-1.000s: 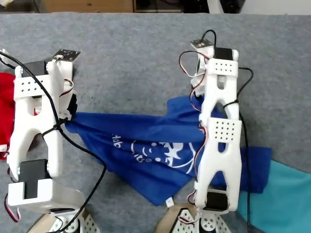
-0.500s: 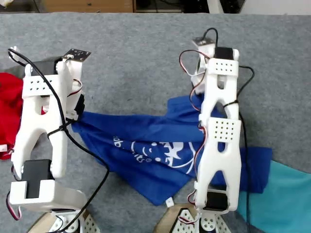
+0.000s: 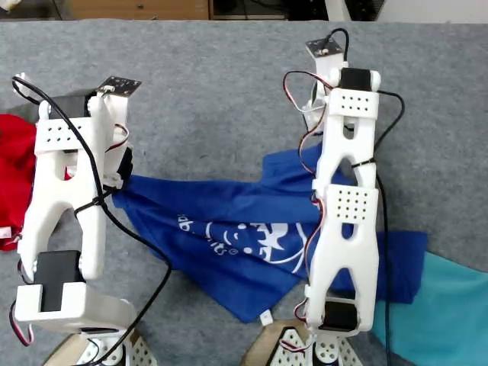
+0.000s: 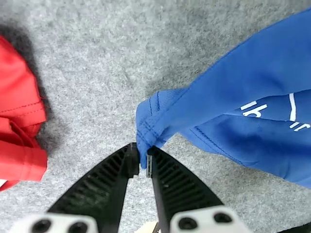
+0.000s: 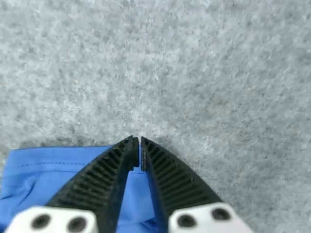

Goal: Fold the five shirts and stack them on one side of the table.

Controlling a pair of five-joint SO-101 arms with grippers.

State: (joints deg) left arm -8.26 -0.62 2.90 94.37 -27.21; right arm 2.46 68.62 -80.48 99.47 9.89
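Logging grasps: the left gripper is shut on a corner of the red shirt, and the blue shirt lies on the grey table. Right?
No. The left wrist view shows the left gripper shut on a corner of the blue shirt; the red shirt lies apart, ungripped. The blue shirt does lie on the grey table.

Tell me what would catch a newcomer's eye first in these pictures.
The blue shirt with white print lies crumpled across the middle of the grey table, under the two white arms. The left end effector pinches its bunched corner near a red shirt at the table's left edge; the right end effector is closed, empty, above its far edge. A teal shirt lies at the near right corner.
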